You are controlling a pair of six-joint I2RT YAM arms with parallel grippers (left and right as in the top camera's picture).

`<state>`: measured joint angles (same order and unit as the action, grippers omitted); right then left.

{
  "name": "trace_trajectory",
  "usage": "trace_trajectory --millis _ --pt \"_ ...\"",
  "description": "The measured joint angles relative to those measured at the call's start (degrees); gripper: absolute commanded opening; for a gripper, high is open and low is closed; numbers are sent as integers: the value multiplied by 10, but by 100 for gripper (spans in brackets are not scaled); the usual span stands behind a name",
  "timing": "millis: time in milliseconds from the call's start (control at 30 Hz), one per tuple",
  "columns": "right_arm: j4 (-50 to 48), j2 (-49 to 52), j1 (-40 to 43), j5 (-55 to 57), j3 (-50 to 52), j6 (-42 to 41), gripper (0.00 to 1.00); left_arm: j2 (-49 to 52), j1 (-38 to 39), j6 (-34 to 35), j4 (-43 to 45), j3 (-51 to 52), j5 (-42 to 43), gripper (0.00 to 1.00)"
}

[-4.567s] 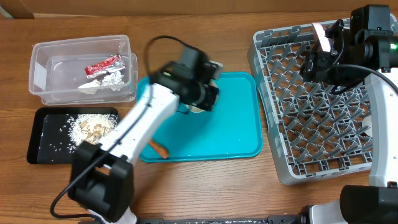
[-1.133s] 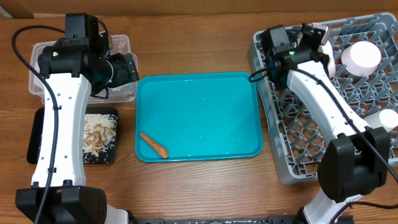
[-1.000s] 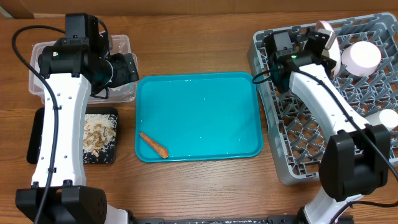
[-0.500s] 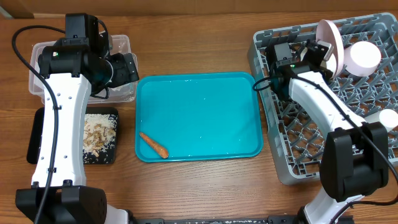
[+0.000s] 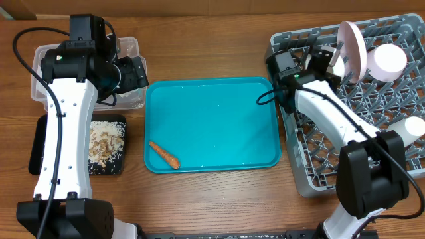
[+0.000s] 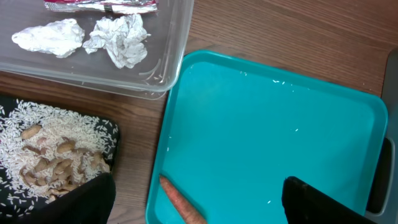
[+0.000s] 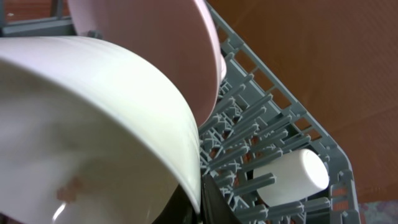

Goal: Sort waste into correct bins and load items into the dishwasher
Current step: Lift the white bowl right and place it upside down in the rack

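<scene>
Smooth pink plate (image 5: 352,48), apparently upright, in grey lattice rack (image 5: 405,99)

Bright, even light; blurred near bowl (image 7: 93,118)

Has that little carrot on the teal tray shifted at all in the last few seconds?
No. The carrot lies in the same spot, near the teal tray's front-left corner.

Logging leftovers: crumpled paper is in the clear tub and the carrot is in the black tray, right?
The paper is in the clear tub, yes. But the carrot lies on the teal tray, not in the black tray, as the overhead view shows.
</scene>
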<state>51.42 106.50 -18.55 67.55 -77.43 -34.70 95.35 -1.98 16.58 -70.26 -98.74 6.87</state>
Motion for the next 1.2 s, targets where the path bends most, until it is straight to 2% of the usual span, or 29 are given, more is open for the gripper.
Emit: trace_trajectory --millis 167,467,867,1100,1167,1200 --pt "10 -1 -2 -2 0 -4 4 0 0 0 -1 0 0 87" --pt "-21 0 12 81 10 -10 4 0 0 0 -4 0 0 88" --pt "-26 0 49 23 10 -18 4 0 0 0 -5 0 0 89" --pt "21 0 43 8 10 -38 4 0 0 0 -5 0 0 89" --pt "34 0 36 6 10 -45 6 0 0 0 -5 0 0 89" --pt "41 0 30 2 10 -47 18 0 0 0 -4 0 0 89"
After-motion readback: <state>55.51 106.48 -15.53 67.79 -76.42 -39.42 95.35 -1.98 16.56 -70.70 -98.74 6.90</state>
